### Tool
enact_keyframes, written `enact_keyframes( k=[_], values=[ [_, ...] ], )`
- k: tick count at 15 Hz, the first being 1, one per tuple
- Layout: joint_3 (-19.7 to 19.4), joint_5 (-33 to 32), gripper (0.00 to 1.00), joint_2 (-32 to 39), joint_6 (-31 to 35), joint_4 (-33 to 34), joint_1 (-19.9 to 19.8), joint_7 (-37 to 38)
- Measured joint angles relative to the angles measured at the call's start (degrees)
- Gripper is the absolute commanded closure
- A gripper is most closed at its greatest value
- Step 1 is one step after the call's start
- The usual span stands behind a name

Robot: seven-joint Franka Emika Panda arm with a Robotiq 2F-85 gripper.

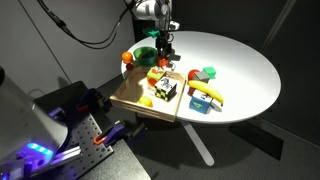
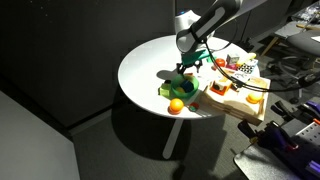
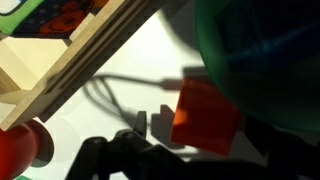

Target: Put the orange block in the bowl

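In the wrist view the orange block [image 3: 205,112] sits between my dark fingers, but my gripper [image 3: 205,135] is open above it and it lies on the white table, at the rim of the bright-green bowl [image 3: 262,50]. In both exterior views the gripper [image 1: 164,46] [image 2: 190,63] hangs just beside the bowl [image 1: 146,55] [image 2: 181,88], near the table's edge. The block itself is small but visible in the first exterior view.
A flat wooden tray [image 1: 135,97] [image 2: 232,103] [image 3: 80,60] with several colourful toys lies beside the bowl. An orange ball [image 1: 127,58] [image 2: 176,107] rests next to the bowl. More toys [image 1: 205,92] lie on the round white table [image 1: 240,70].
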Motion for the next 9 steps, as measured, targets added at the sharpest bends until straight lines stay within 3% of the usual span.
enact_keyframes(
  k=[4,5,6,9],
  values=[
    [0.0,0.0,0.0,0.04,-0.14,0.21,0.24,0.0],
    [0.0,0.0,0.25,0.09,-0.26,0.21,0.24,0.0],
    [0.0,0.0,0.26,0.15,-0.35,0.21,0.24,0.0],
    [-0.01,0.0,0.51,0.35,-0.47,0.27,0.24,0.0]
  ],
)
